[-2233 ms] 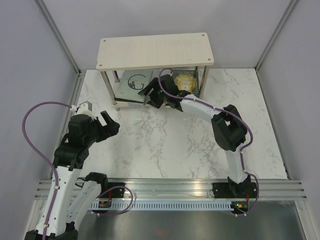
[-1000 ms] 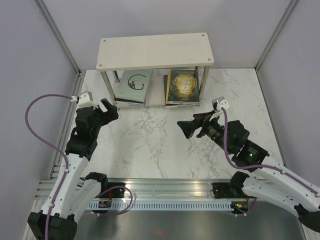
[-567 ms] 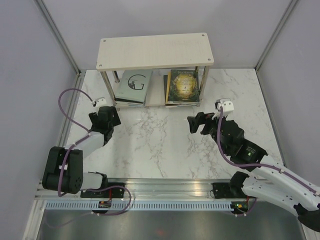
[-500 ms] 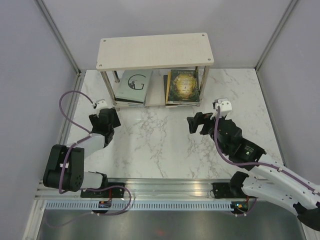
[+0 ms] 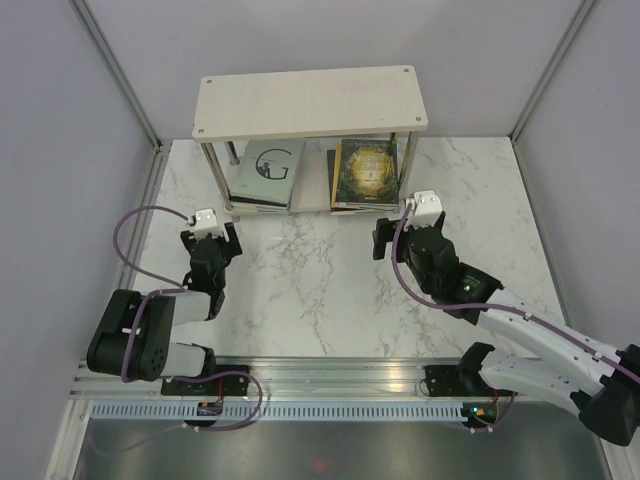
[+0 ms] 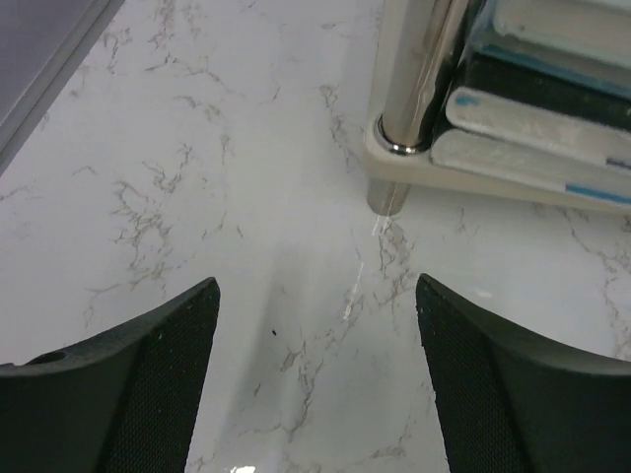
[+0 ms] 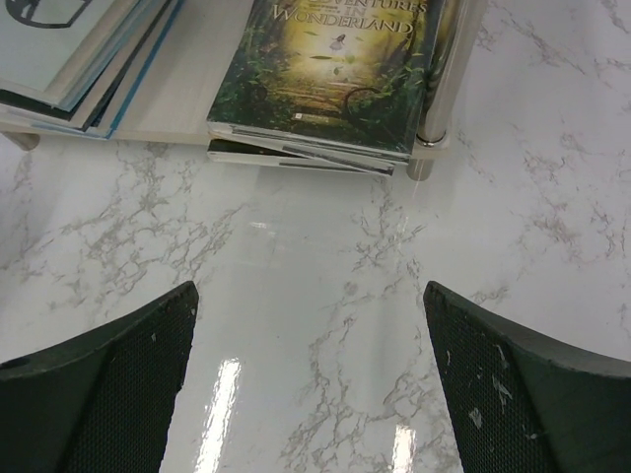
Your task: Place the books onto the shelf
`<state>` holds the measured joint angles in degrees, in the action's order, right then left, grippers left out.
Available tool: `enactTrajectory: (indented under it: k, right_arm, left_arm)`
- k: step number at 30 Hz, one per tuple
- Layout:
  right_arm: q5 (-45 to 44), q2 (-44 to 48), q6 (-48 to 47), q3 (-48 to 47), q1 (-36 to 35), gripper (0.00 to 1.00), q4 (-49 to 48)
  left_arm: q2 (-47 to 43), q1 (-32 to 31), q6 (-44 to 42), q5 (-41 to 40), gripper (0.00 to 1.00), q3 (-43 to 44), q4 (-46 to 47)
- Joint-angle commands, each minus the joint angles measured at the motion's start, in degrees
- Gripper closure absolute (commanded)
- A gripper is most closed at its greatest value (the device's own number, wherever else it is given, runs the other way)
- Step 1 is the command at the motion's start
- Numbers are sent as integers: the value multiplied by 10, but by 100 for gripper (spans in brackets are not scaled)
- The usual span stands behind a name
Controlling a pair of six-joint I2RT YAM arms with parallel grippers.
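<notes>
- Marble-patterned white bench (image 6: 177,168) lies directly under the left tool (image 6: 315,296), whose two black fingers (image 6: 138,384) stand spread with nothing between them.
- Just ahead of that tool and slightly to its right, a silver leg (image 6: 419,69) of the shelf (image 5: 310,102) meets the lower cream board (image 6: 404,163).
- A pile of books (image 6: 552,108) lies flat on that board, with the spines and page edges turned toward the tool.
- Under the right tool (image 7: 308,296), likewise spread wide and empty, the bench shows glossy reflections.
- Ahead of it, a dark fantasy book (image 7: 335,69) tops a short pile on the lower board, beside another silver leg (image 7: 444,89) at the tool's front right.
- Front left of the right tool sits the other pile, with a pale cover (image 7: 49,25) on top.
- Farthest off, seen from overhead, the shelf's top board hides the back part of both piles.
- Both tools stop short of the shelf and touch none of it.
</notes>
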<state>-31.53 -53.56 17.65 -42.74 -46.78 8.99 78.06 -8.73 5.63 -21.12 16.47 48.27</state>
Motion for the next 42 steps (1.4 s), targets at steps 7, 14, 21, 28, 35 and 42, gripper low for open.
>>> enactTrajectory:
  k: [7,14,21,28,35,42]
  right_arm:
    - [-96,-130,-30,-41,27,2,-71]
    - [-136,-158,-82,-14,76,2,-100]
    - [-92,-125,-149,103,147,2,-250]
    - [-108,-137,-193,273,204,2,-521]
    - [-30,-211,-162,324,285,2,-696]
    - [104,-355,-152,379,370,2,-948]
  left_arm:
    - [24,21,-45,71,0,-14,114]
    - [22,22,-44,72,0,-14,114]
    - [20,22,-45,72,0,-16,118]
    - [19,22,-45,72,0,-16,116]
    - [20,22,-45,72,0,-15,117]
    - [19,22,-45,72,0,-15,116]
